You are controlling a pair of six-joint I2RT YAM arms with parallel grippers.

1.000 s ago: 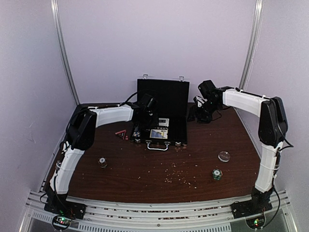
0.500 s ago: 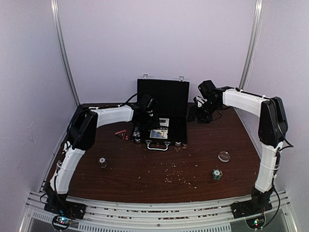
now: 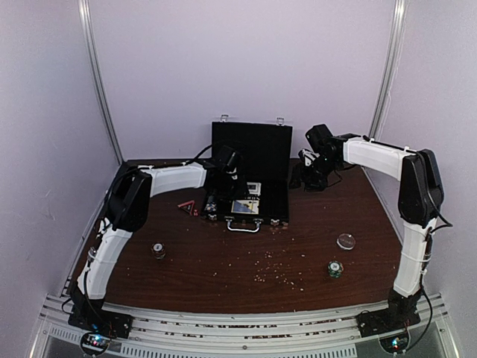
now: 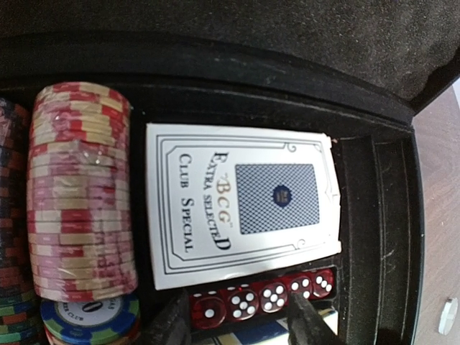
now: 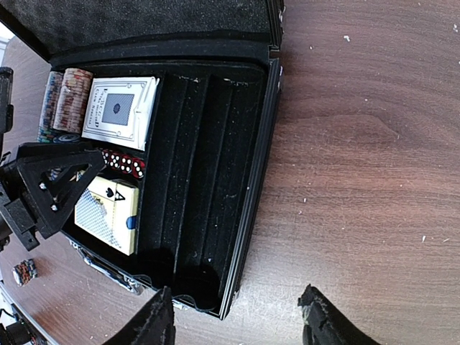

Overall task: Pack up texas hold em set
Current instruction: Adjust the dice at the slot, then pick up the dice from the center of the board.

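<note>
Black fingers of the left gripper [image 4: 237, 305] stand partly apart astride the row of red dice [image 4: 262, 296] in the case's middle section. Nothing is seen clamped; whether the pads touch the dice cannot be told. Behind the dice lies a card deck [image 4: 241, 201], and left of it a red-and-cream chip stack [image 4: 79, 194]. The right gripper [image 5: 237, 298] hangs wide and empty over the case's front right corner.

The case [image 3: 250, 179] lies open with its lid [image 3: 251, 145] upright. A second deck [image 5: 108, 212] sits in front of the dice, and the right-hand slots [image 5: 201, 180] are bare.

Risks, as judged:
- The dice look loose in their row, so an off-centre squeeze could pop one out of the case.
- A knock from the right gripper could drop the lid onto the left arm.
- Closing now would leave out the loose chips [image 3: 159, 250] and [image 3: 335, 268], which sit well in front of the case.

The table [image 3: 298, 224] is dark brown wood grain. In front of the case it carries scattered crumbs [image 3: 276, 272] and a clear disc [image 3: 346, 241]. Pale lilac walls [image 3: 246, 60] enclose the case, with a metal post [image 3: 100, 89] on either side.
</note>
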